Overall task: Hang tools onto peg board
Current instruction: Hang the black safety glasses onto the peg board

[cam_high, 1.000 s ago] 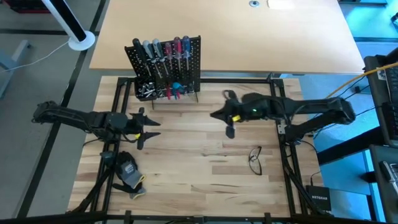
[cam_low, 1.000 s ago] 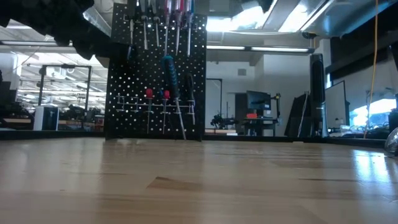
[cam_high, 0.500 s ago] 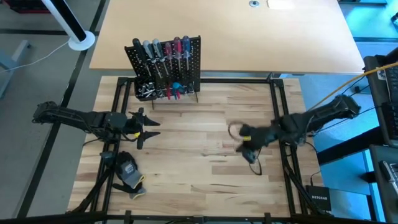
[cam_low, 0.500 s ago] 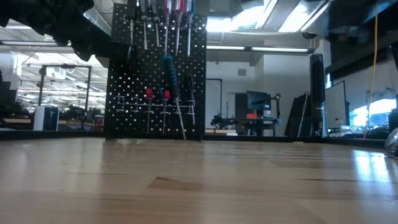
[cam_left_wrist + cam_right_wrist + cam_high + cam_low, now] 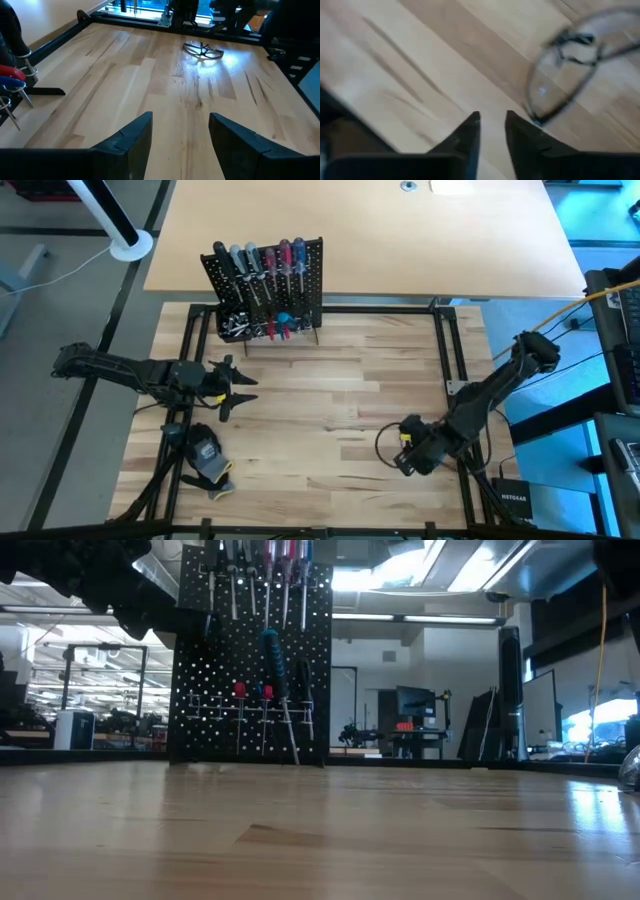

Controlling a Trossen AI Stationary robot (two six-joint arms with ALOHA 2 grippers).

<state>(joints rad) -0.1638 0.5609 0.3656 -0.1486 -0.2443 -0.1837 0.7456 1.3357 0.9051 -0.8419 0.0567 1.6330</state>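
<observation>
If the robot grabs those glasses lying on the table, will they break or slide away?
The glasses look thin-framed with clear lenses, so probably light and easy to bend or scratch. Lying flat on the smooth wooden table, they would likely slide if nudged. The right gripper beside them should pinch gently.

left hand (image 5: 243,385) open, right hand (image 5: 492,125) lowered

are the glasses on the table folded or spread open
Cannot tell. The glasses lie flat on the table, lenses showing, beside the right gripper. No view shows clearly whether the temple arms are folded in.
</observation>
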